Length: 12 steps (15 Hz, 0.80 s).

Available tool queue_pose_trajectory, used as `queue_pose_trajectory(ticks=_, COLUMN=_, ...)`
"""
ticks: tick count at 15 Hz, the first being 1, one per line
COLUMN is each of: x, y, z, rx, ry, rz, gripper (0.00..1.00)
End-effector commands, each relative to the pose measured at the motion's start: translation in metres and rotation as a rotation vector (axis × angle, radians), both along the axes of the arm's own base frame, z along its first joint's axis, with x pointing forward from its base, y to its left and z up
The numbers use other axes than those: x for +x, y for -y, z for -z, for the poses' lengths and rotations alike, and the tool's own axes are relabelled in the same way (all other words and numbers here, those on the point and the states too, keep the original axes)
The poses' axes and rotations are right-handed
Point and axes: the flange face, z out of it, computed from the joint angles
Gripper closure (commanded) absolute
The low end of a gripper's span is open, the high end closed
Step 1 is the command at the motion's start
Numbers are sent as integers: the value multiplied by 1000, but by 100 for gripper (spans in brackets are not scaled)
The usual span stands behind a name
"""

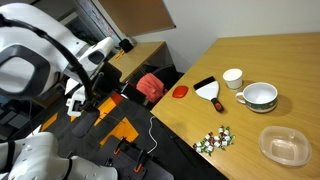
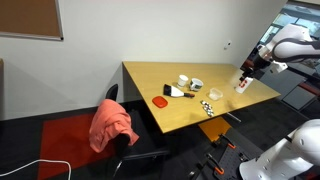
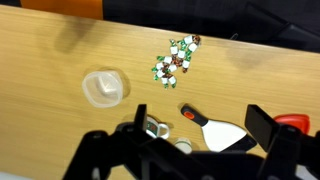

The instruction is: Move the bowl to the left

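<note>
In an exterior view the bowl [image 1: 284, 146] sat on the table [image 1: 290, 60] near its front edge, with a cluster of small pieces [image 1: 214, 141] to its left. Behind them ran a loose row (left to right): a flat lid [image 1: 180, 91], a scraper [image 1: 208, 90], a cup [image 1: 232, 78] and a handled bowl [image 1: 259, 96]. A chair [image 1: 150, 86] stood beside the table's left edge.

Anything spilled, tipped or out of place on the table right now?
Nothing looks tipped or broken. The only untidy spot is a scattered heap of small green-and-white pieces lying loose on the table, a little apart from the clear bowl, which sits upright.
</note>
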Motion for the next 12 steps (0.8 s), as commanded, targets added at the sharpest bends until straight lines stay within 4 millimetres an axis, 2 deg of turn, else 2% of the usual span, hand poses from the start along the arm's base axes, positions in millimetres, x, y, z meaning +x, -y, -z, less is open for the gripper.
queue_pose_trajectory(ticks=1, x=44, y=51, z=17, rx=-45, ry=-9, rz=42, gripper=0)
queue_pose_trajectory(ticks=5, x=84, y=90, z=42, rx=-67, ry=-35, rz=41, gripper=0)
queue_pose_trajectory(ticks=8, x=106, y=114, z=62, rx=-39, ry=-44, rz=33, gripper=0)
queue_pose_trajectory(ticks=12, x=114, y=154, z=94, rx=-23, ry=-84, rz=25, gripper=0)
